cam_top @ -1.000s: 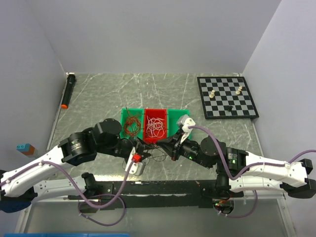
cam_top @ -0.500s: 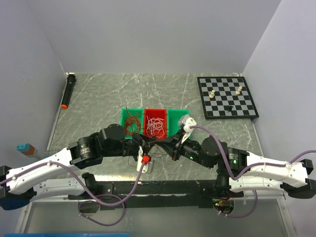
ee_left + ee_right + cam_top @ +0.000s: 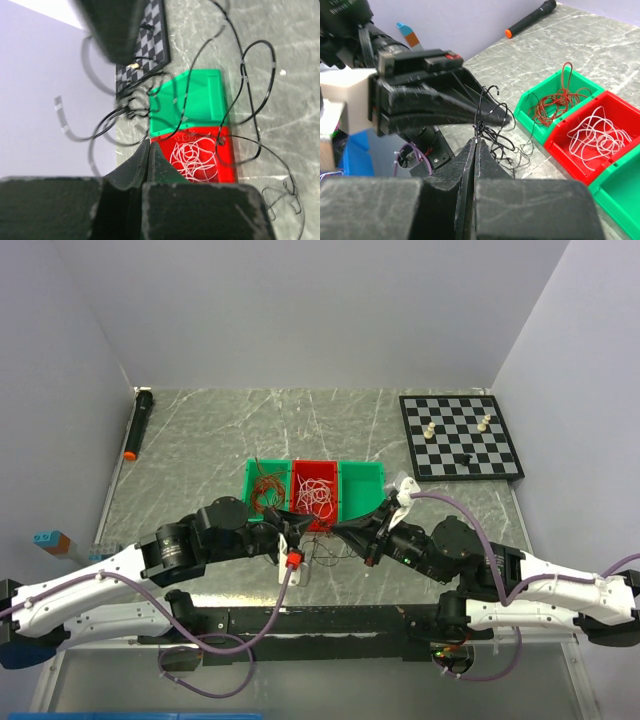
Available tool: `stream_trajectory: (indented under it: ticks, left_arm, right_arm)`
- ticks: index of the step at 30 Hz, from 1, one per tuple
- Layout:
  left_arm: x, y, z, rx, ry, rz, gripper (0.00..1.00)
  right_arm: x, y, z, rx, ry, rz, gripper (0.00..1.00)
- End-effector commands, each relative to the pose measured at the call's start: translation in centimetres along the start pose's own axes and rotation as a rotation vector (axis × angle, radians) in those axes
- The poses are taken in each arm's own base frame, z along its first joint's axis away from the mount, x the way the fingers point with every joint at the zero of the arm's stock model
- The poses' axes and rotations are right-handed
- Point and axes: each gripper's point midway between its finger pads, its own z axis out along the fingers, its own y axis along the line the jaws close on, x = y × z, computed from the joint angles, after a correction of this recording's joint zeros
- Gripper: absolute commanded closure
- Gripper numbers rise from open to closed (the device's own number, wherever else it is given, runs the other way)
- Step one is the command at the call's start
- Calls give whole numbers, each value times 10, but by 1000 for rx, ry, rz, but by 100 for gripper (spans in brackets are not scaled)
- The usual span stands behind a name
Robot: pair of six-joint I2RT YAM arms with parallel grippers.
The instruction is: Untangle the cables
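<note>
Black cables hang as a loose tangle in the narrow gap between your two pincers, which meet tip to tip over the near middle of the desk. Your right pincer is clenched, and a single black strand rises straight up out of its closed tips, so it is gripping that tangle. Your left pincer is clenched too. Black loops curl all around its tip, but you cannot tell from these views whether a strand is actually caught between its fingers. Seen from the right wrist, the left pincer points at the right one, with the tangle draped just off its nose. Beyond both pincers, on the far side from the arm bases, three bins sit touching in a row. A green bin holds the red-brown cables, the red bin next to it holds the white cables, and a second green bin closes the row. Well apart from both pincers, a chessboard lies towards the far right and a black microphone with an orange tip towards the far left.
</note>
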Motion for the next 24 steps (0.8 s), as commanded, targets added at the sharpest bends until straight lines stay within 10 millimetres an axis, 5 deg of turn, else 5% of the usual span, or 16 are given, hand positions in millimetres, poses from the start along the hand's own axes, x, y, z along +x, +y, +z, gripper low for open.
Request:
stream_trajectory:
  ticks: [1,7,9,14,24]
  left_arm:
    - [-18,29,-6,-117,-77,-157,91]
    - [-62,14,-18,81,-245,-356,48]
    - [-65,8,-20,116,-259,-384,43]
    - [-58,13,-18,81,-249,-391,50]
    - [-42,-13,-19,155,-209,-290,80]
  right_arm:
    - [-6,-3,-8,10,-23,24,100]
    - [-6,1,-3,-2,-24,24,100]
    - [-9,4,-2,-14,-33,24,100]
    - [-11,9,1,-30,-29,18,100]
    - [-17,8,-2,-31,-56,30,100]
